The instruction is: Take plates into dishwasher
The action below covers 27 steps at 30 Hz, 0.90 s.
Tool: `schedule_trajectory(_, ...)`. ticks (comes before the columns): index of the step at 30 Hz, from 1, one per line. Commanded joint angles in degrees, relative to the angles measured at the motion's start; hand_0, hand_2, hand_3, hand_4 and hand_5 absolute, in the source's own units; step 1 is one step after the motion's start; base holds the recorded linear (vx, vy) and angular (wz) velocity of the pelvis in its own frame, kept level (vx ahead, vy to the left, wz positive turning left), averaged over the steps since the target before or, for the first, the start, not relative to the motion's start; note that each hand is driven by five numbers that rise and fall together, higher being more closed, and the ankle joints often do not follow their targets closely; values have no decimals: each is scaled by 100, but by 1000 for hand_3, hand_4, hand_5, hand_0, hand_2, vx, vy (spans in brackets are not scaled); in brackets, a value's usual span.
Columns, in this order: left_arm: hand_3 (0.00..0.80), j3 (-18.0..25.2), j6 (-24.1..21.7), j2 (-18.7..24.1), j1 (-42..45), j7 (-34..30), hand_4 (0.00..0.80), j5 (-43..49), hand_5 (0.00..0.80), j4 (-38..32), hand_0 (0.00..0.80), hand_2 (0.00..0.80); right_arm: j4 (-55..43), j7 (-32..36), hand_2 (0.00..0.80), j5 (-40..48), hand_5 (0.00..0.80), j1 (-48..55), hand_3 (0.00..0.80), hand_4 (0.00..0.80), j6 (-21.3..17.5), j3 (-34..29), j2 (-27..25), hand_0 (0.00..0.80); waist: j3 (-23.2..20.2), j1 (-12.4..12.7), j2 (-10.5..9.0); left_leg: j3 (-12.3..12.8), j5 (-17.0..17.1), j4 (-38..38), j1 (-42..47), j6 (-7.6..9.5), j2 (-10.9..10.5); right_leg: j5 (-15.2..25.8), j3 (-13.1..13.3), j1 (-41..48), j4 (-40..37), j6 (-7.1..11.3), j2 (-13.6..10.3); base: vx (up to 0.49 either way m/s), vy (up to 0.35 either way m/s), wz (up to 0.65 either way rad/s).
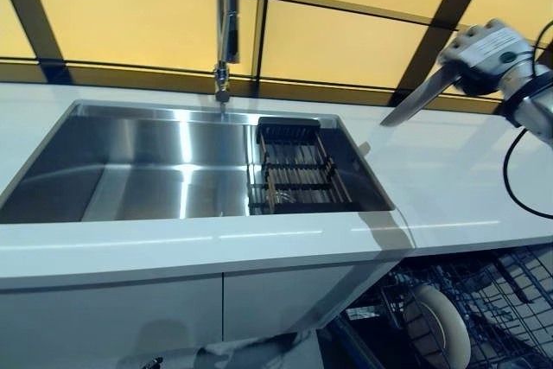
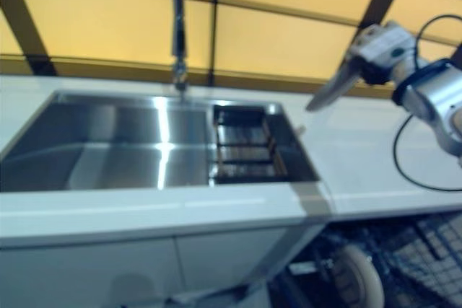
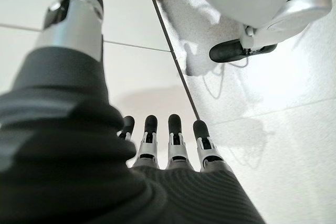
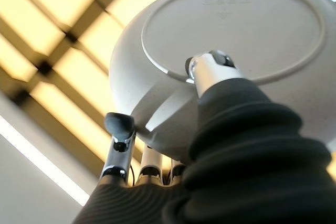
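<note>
My right hand (image 1: 484,54) is shut on a white plate (image 1: 419,97) and holds it tilted in the air above the right part of the counter. In the right wrist view the plate's underside (image 4: 231,30) fills the picture, with the thumb (image 4: 210,72) pressed on it and the fingers (image 4: 121,129) behind its rim. The dishwasher's wire rack (image 1: 501,291) is pulled out below the counter at the lower right, with one white plate (image 1: 441,330) standing in it. My left hand (image 3: 177,135) shows only in its own wrist view, open and empty, hanging over the floor.
A steel sink (image 1: 173,170) is set in the white counter (image 1: 449,187). A dark dish rack (image 1: 294,170) sits at the sink's right end and a tap (image 1: 226,23) rises behind it. White cabinet doors (image 1: 130,317) stand below.
</note>
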Motion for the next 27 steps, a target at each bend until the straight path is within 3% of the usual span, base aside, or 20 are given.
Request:
schedule_trajectory(1, 0, -93, 11, 113, -226, -73, 0, 69, 0, 75, 0, 0, 372, -314, 800, 591, 800, -153, 800, 800, 602, -304, -597, 800, -182, -28, -58, 22, -760, -14, 482, 332, -289, 371, 275, -169, 49, 199, 377, -26, -11, -21)
schedule_trajectory(7, 0, -127, 48, 82, -252, -105, 0, 34, 0, 35, 0, 0, 636, -557, 800, 1321, 800, 660, 800, 800, 862, -1020, -745, 800, -224, -205, 46, 154, -787, -14, 551, 349, -278, 379, 417, -178, 52, 197, 408, -21, -2, -22)
schedule_trajectory(12, 0, -66, 64, 95, -191, -169, 0, 115, 0, 92, 0, 0, 911, -585, 800, 2406, 800, 2337, 800, 800, 989, -2585, -787, 800, -226, -440, 134, 337, -818, -14, 621, 375, -248, 394, 568, -220, 66, 199, 434, -21, -14, -22)
schedule_trajectory(20, 0, 7, 41, 145, -117, -301, 0, 263, 0, 72, 0, 0, 934, -661, 800, 3353, 800, 4570, 800, 800, 952, -4657, -401, 800, -127, -655, 178, 547, -860, -14, 703, 412, -210, 425, 738, -275, 100, 208, 469, -17, -16, -17)
schedule_trajectory(27, 0, 5, 61, 153, -153, -324, 0, 313, 0, -49, 0, 0, 846, -509, 800, 3773, 800, 5568, 800, 800, 1109, -5434, 39, 800, -92, -759, 199, 685, -892, -14, 737, 414, -172, 426, 790, -292, 113, 221, 477, -16, -22, -16)
